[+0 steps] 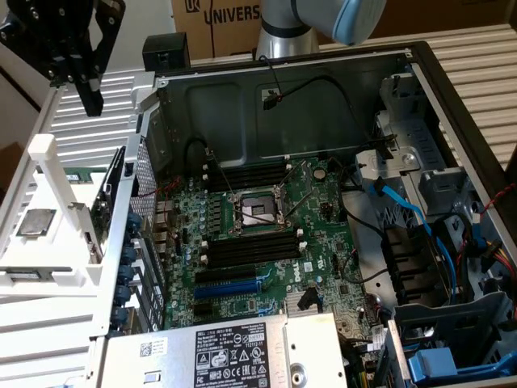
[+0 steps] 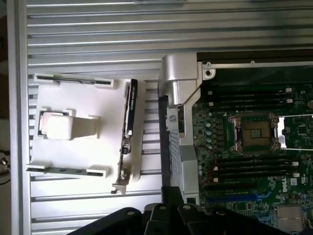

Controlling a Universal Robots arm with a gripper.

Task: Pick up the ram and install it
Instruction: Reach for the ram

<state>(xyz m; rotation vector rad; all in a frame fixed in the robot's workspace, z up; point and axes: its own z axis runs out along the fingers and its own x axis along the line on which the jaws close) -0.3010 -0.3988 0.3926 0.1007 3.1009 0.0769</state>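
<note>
Exterior view: the black robot gripper (image 1: 90, 101) hangs high at the exterior view's far left, above the ribbed metal table (image 1: 48, 323). Its jaws are pressed together with nothing between them. Below it sits a white plastic parts holder (image 1: 48, 162). The ram (image 1: 85, 173), a long thin green circuit-board stick, lies along the holder's far side, well apart from the gripper. To the exterior view's right stands the open grey metal computer case (image 1: 242, 97) with its green motherboard (image 1: 323, 202). The long black memory slots (image 1: 246, 249) just near the silver processor socket (image 1: 257, 212) stand bare.

Wrist view: the gripper (image 2: 168, 213) shows as dark shapes at the edge. The ram (image 2: 73, 78) sits in the far rail of the white holder (image 2: 78, 147). A second green stick (image 2: 66, 170) sits in the near rail. A black expansion card (image 2: 130, 110) stands on edge between the holder and the case (image 2: 181, 73).
</note>
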